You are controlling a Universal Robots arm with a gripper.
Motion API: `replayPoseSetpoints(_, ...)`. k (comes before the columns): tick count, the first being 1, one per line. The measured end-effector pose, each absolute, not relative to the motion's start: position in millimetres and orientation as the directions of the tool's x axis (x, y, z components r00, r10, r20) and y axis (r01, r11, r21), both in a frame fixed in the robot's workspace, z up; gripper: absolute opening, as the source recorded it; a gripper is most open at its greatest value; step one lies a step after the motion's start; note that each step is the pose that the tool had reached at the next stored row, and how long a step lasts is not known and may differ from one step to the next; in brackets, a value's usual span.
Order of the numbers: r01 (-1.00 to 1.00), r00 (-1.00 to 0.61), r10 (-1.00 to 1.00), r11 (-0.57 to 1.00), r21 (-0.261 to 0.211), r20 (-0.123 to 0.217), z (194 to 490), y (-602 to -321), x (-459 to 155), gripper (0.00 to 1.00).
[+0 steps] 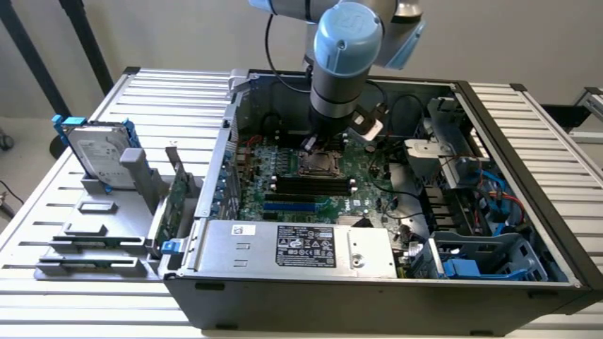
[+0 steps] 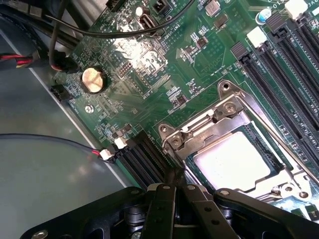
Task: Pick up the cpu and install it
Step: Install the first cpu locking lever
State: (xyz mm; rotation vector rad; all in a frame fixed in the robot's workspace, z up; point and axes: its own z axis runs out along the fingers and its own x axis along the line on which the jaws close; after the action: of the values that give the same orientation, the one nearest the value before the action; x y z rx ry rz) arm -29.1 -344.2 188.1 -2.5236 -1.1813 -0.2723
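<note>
While the arm (image 1: 347,56) reaches down into the open case (image 1: 377,282), the holdings stand as follows:

Item 1, tool (image 2: 174,191): black fingers drawn together, clenched on nothing that can be seen; tip poised just beside the socket frame, at its edge nearest the short dark slots.

Item 2, cpu (image 2: 232,162): flat square chip, pale silver top, lying inside the socket (image 2: 234,144) on the motherboard (image 2: 164,64). It appears level and seated within the metal frame; the load plate looks down, framing the chip around its edges. Seen from the exterior view, the socket lies directly under the wrist, behind the memory slots (image 1: 311,185).

Item 3, fixtures: hard drive (image 1: 94,152) with blue rails standing in a grey holder (image 1: 99,236) on the slatted tabletop (image 1: 56,212), at the exterior view's left; green card (image 1: 172,205) upright beside the case wall; power supply (image 1: 296,247) along the near edge; coin cell (image 2: 93,79) and loose cables (image 2: 60,142) on the board.

Item 4, hazards, by judgement: the shut tip sits close to the frame and could knock the chip askew or scrape the board if it drifts sideways; a chip not fully keyed into the socket risks bent contacts under any downward press; the thin cable near the fingers could snag
</note>
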Motion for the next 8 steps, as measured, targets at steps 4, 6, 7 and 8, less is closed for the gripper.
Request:
replayPoseSetpoints(4,0.771,0.636,0.706,-0.596,-0.223,0.312,188.0,-344.2,-28.4,0.11)
replayPoseSetpoints(6,0.771,0.636,0.706,-0.596,-0.223,0.313,187.9,-344.2,-28.1,0.11)
replayPoseSetpoints(7,0.772,0.636,0.706,-0.596,-0.224,0.313,187.9,-344.2,-27.9,0.11)
replayPoseSetpoints(8,0.772,0.635,0.706,-0.595,-0.224,0.313,187.8,-344.2,-27.8,0.11)
